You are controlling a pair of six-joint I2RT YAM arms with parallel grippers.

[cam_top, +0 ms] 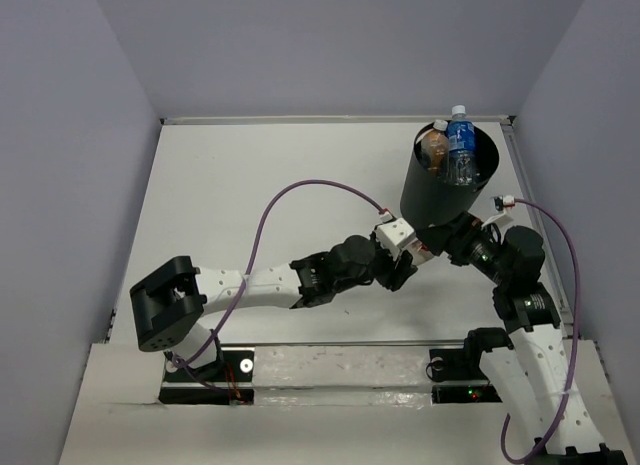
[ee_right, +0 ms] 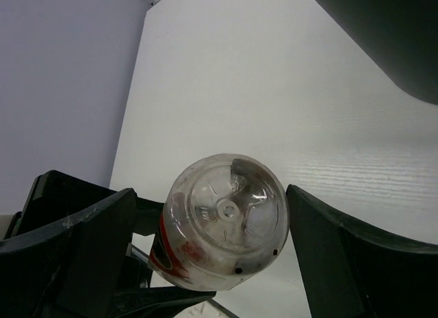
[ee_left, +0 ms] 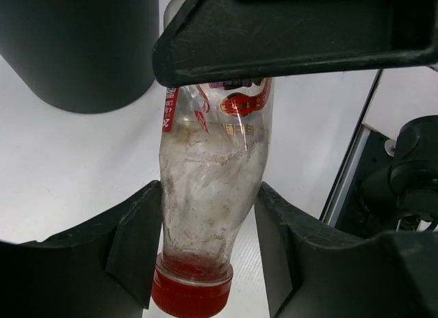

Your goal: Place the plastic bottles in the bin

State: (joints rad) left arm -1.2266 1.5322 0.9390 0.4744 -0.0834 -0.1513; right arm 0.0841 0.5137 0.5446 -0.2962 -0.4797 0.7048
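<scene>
Toward the right half of the counter [cam_top: 250, 185], the left gripper [ee_left: 209, 219] has its jaws pinching the body of a clear red-capped bottle [ee_left: 212, 167]. One finger presses against each side, with the red cap nearest the wrist camera and the red label further out. Just to the right, the right gripper [ee_right: 212, 226] faces the bottle's base, its jaws spread wide on either side of it. Whether either finger touches the plastic cannot be told. Just beyond both grippers, near the counter's far right corner, stands the black bin [cam_top: 440, 200]. It holds a blue-labelled bottle [cam_top: 461, 140] and an orange-brown bottle [cam_top: 433, 150], both reaching its rim.
</scene>
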